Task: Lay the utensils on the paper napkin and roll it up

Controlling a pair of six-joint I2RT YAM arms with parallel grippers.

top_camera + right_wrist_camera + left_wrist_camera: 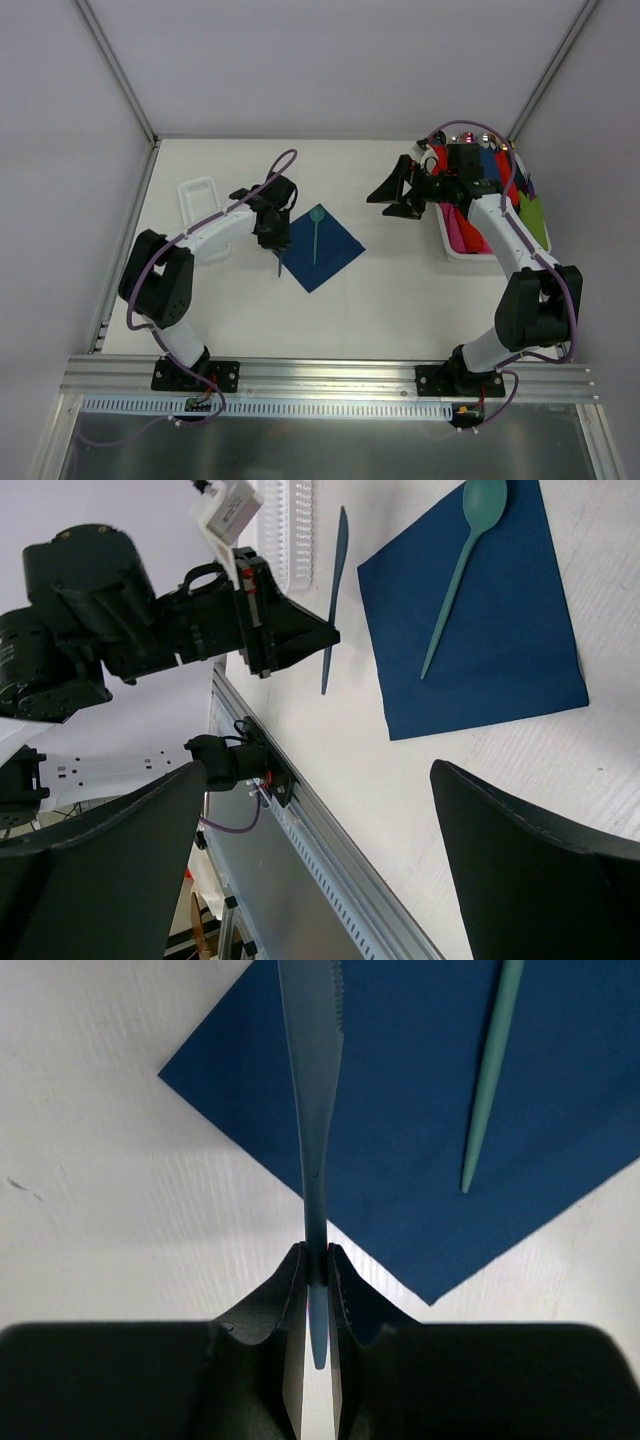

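The navy paper napkin lies flat on the table as a diamond. A teal spoon lies on it, bowl toward the far side. My left gripper is shut on the handle of a teal knife, at the napkin's left edge. In the left wrist view the blade reaches over the napkin's left corner, beside the spoon handle. My right gripper is open and empty, off to the napkin's right. Its view shows the napkin, spoon and knife.
A small white ribbed tray stands left of the left gripper. A white bin with red, pink, blue and green rolled bundles stands at the far right behind the right arm. An aluminium rail runs along the near edge.
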